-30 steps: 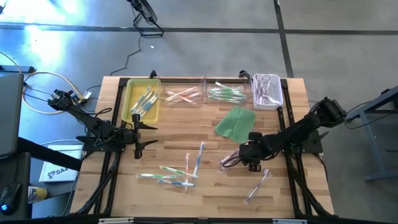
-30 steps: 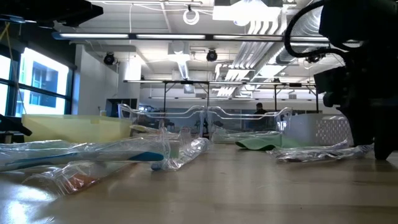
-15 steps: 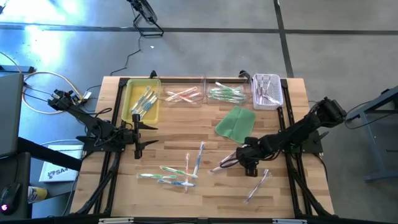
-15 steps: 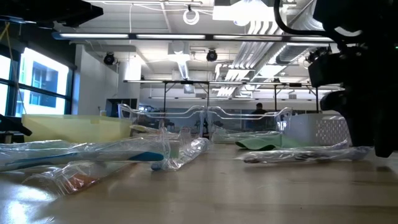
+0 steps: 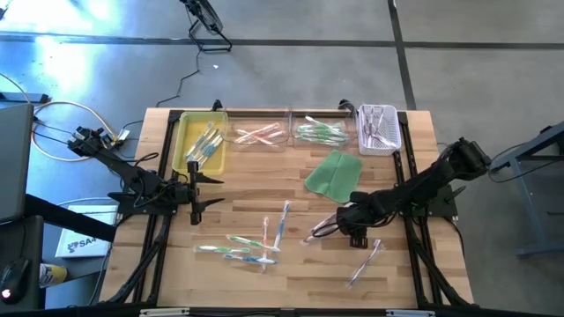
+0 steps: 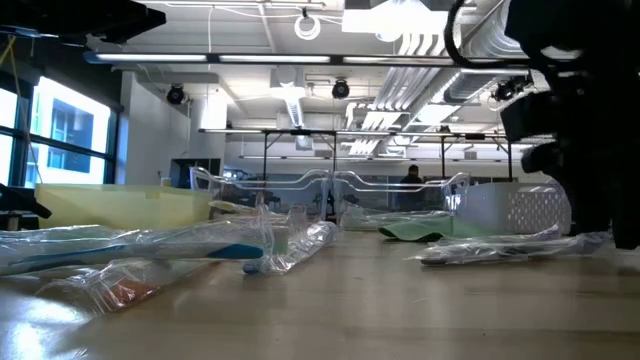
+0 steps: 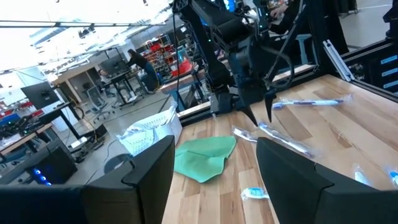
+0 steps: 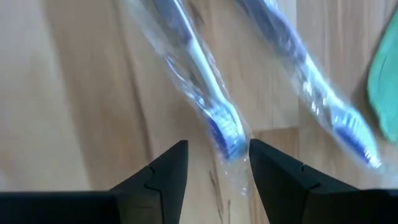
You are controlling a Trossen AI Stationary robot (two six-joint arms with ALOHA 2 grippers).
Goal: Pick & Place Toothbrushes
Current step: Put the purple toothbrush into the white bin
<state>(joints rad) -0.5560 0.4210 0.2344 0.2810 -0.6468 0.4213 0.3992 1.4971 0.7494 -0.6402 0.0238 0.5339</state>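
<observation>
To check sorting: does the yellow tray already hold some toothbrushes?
Yes, the high view shows a few wrapped toothbrushes lying inside the yellow tray.

In the high view the right end effector (image 5: 339, 224), right of centre, covers part of the wrapped toothbrush (image 5: 319, 231) beneath it, so contact cannot be told. The toothbrushes in the white basket (image 5: 393, 132), upper right, are too small to count. In the low view the right arm (image 6: 575, 130) is cut off by the right and top edges but its fingertips show. The wrapped toothbrushes (image 6: 150, 245) at lower left run off the left edge. In the right wrist view both toothbrushes (image 8: 205, 93) are blurred and cut by the top edge; the green cloth (image 8: 385, 93) is cut by the right edge.
</observation>
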